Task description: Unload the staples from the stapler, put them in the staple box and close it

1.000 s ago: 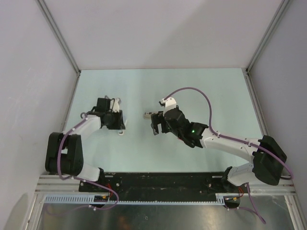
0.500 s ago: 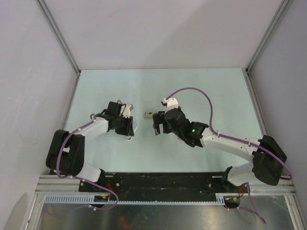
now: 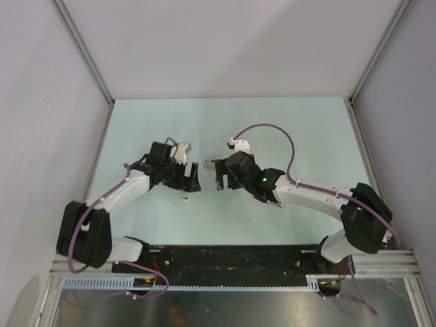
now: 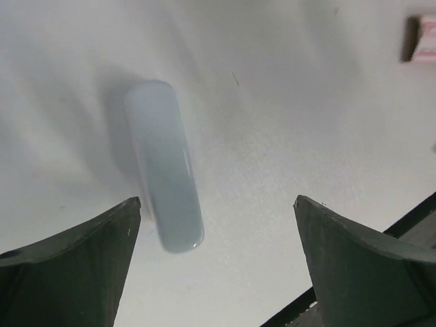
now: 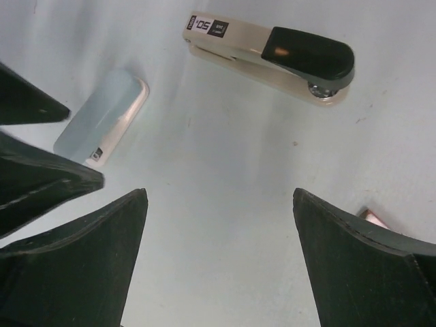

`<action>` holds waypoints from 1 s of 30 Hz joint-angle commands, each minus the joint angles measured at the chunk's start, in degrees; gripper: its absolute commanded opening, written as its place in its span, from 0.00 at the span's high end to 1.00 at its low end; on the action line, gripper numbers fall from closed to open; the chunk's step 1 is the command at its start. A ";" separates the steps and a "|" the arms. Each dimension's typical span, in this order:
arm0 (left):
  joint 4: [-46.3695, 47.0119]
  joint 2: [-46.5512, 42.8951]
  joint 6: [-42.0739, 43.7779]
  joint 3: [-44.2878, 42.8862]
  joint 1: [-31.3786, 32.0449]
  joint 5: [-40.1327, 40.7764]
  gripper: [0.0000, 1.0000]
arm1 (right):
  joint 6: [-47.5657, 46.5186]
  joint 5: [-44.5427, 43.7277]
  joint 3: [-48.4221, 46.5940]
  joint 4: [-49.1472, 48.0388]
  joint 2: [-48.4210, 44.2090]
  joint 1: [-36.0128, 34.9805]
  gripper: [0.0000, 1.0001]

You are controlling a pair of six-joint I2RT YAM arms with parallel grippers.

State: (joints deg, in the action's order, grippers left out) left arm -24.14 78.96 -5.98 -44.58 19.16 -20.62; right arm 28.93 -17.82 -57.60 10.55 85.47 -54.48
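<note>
The stapler (image 5: 272,53), cream-silver in front with a black rear, lies flat on the table ahead of my right gripper (image 5: 219,193), well clear of its open, empty fingers. From above only the stapler's tip (image 3: 210,163) shows, between the two grippers. My left gripper (image 4: 216,201) is open too, with nothing between its fingers. A pale blue rounded flat piece (image 4: 167,170) lies on the table just inside its left finger; the same pale blue piece (image 5: 102,117) lies left of the stapler. No staples are visible.
A pink-and-white box (image 4: 424,37) lies beyond the left gripper, and its corner (image 5: 373,218) peeks out beside my right finger. The two grippers (image 3: 193,178) (image 3: 219,176) face each other closely at mid-table. White walls and metal posts enclose the table.
My left arm has swung right towards the right gripper and its jaws have opened wide. The right gripper has barely shifted and stays open.
</note>
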 commanded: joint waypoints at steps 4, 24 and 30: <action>-2.27 -11.54 2.99 -3.81 -12.03 -0.33 0.01 | 11.25 -3.18 -9.94 3.72 8.55 -5.89 0.10; -9.38 -17.81 15.58 -2.62 -28.84 12.11 0.00 | 27.39 -16.31 -55.63 33.65 41.85 -15.48 0.21; -8.93 -17.96 16.92 -2.31 -29.58 13.06 0.00 | 31.47 -19.34 -56.80 36.56 43.42 -15.32 0.23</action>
State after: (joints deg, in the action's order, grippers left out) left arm -33.63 61.19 6.52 -46.72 -9.93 -7.62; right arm 55.57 -31.97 -111.35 42.00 127.90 -70.06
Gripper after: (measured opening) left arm 0.994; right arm 0.770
